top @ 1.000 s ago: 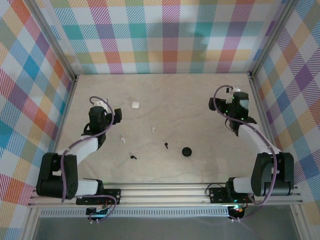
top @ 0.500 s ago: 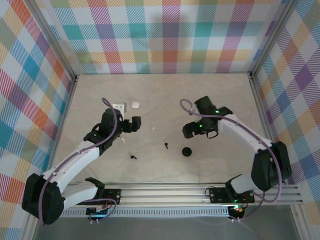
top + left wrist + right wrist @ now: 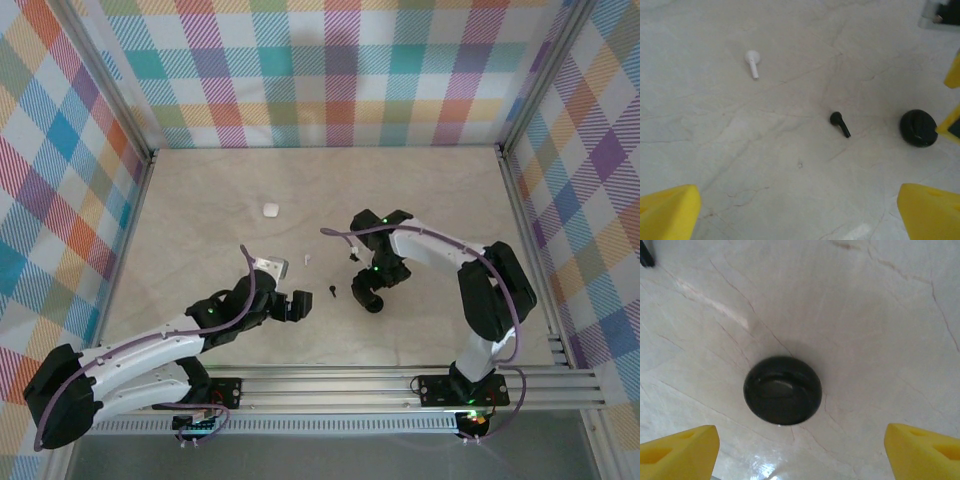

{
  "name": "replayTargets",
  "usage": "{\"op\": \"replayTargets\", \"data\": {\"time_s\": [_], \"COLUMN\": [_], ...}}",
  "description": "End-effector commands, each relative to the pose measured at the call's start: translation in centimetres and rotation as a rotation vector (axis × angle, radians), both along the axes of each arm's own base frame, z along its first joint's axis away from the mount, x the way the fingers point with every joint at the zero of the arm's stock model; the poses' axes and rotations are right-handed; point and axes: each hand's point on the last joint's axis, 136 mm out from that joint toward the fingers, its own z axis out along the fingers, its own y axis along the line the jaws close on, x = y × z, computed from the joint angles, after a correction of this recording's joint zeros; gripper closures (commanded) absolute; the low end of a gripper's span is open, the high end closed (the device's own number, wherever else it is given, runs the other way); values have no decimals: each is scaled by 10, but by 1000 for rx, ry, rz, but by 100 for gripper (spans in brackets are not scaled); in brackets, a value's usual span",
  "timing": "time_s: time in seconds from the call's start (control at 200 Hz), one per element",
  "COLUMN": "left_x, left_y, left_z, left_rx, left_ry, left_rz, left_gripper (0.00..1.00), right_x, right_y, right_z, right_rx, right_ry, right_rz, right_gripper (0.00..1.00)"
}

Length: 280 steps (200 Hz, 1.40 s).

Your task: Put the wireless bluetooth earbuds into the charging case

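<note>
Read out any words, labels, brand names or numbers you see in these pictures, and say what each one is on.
None: no text can be read in any view.
black charging case: plain glossy top, no logo or lettering visible.
white earbud and black earbud: no markings visible.
small white case: too small to tell.

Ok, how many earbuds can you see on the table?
2: a black earbud just left of the black case, a white earbud farther back and left. The left arm may hide others.
</note>
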Motion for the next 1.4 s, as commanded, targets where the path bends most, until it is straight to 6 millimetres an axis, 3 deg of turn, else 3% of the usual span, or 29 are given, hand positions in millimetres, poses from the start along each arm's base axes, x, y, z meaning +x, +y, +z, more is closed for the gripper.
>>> {"op": "replayTargets", "data": {"time_s": [0.0, 0.15, 0.405, 0.805, 1.02, 1.205, 1.395], "left_x": [2, 4, 5, 4, 4, 7, 7], "left_y": [2, -1, -16, -8, 1, 2, 12], "left_z": [5, 11, 9, 11, 17, 21, 33], "left_rx": [-36, -53, -65, -49, -62, -98, -78], "left_ry": [-39, -67, -22, 4, -20, -30, -44], "left_rz": [39, 28, -2, 38, 70, 104, 133], "left_gripper": [0, 0, 0, 0, 0, 0, 0], "right_x": [-9, -10, -12, -19, -20, -25, -25], "right_y": [8, 19, 18, 11, 12, 12, 17], "right_z": [-1, -5, -24, -38, -40, -44, -43], "right_rx": [17, 37, -32, -75, -84, -102, -88], "right_ry": [85, 87, 111, 117, 118, 148, 151], "right_rz": [18, 29, 29, -16, -33, -60, -97], "right_gripper": [15, 16, 17, 34, 30, 47, 53]}}
